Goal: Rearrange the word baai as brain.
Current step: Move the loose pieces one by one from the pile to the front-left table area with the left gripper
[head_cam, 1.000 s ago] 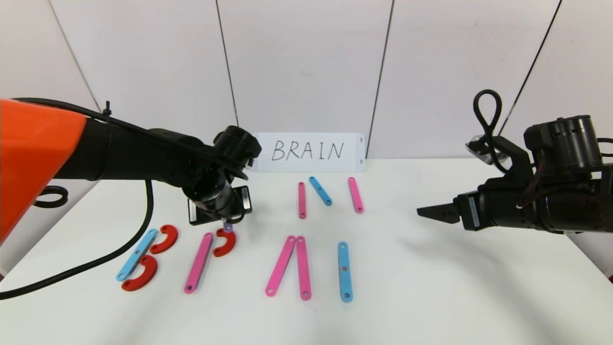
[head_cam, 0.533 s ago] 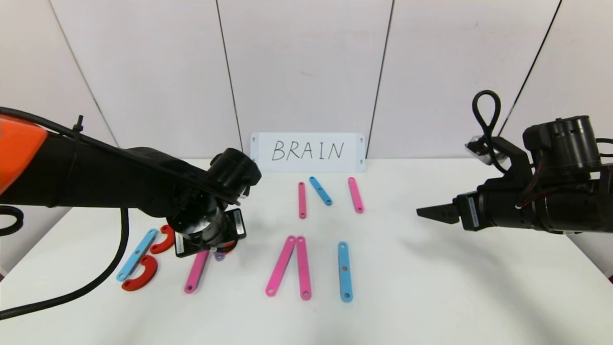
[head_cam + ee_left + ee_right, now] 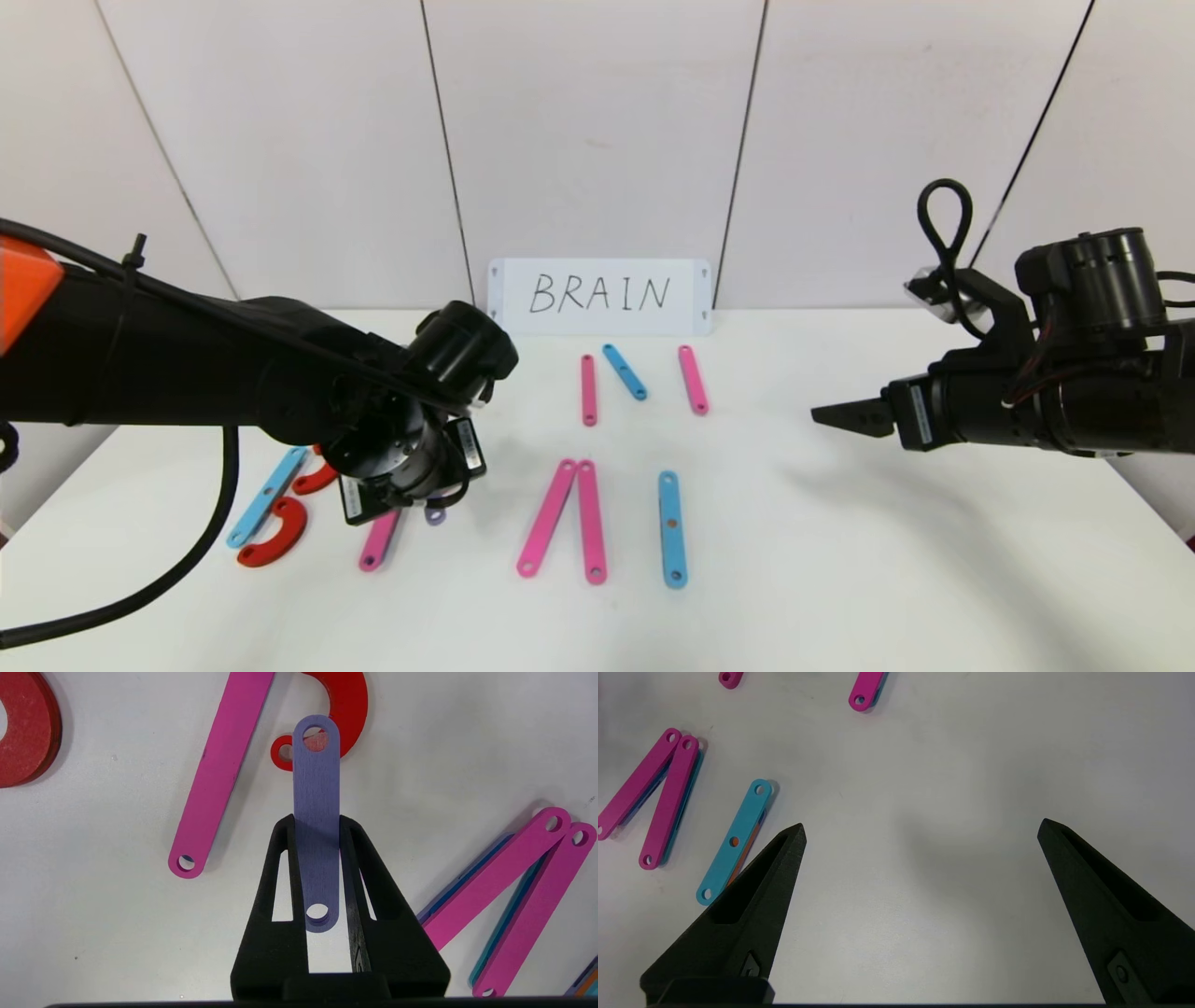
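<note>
Blue and red pieces lie at the left end of the white table (image 3: 840,579): a blue strip (image 3: 267,496) with two red curves (image 3: 273,538) beside it. Next to them the left gripper (image 3: 316,826) is low over the table, its fingers clamped on a short purple strip (image 3: 316,812) whose far end overlaps the lower end of another red curve (image 3: 343,704). A long pink strip (image 3: 219,772) lies just beside this curve, and in the head view the arm hides most of both. Further right two pink strips (image 3: 568,518) meet at their far ends, then a single blue strip (image 3: 672,528) stands apart. Behind them three smaller strips (image 3: 639,376) lie before the white card (image 3: 602,296). The right gripper (image 3: 920,830) hangs above bare table with fingers wide apart.
</note>
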### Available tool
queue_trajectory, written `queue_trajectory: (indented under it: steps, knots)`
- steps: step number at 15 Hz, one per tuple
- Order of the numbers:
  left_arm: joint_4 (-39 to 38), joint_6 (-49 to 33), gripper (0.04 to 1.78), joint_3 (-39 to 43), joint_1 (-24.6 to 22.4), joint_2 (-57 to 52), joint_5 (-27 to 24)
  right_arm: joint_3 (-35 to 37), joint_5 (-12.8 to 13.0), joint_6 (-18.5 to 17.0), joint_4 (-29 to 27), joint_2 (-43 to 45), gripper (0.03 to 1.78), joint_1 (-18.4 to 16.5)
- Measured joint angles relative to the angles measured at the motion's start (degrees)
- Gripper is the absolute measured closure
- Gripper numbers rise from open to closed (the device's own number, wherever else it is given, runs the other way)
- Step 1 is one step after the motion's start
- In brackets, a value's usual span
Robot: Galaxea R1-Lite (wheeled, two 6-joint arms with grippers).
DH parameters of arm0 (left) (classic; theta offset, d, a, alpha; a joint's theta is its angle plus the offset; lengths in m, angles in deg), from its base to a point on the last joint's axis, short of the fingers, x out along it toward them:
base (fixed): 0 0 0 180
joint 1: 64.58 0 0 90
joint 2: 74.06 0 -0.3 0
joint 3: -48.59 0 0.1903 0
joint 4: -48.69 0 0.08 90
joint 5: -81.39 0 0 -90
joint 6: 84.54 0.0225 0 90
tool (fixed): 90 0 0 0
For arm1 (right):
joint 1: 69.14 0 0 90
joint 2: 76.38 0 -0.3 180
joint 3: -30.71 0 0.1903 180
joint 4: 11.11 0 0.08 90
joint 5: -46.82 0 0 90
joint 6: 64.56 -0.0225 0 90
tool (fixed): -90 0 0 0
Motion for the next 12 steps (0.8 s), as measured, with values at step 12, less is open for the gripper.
queue_trajectory:
  steps: [12]
  knots:
    - [0.2,-8.4,1.55,1.8,2.0,3.3,1.4,0.0,0.0,0.0,0.0,0.0,0.07,0.0]
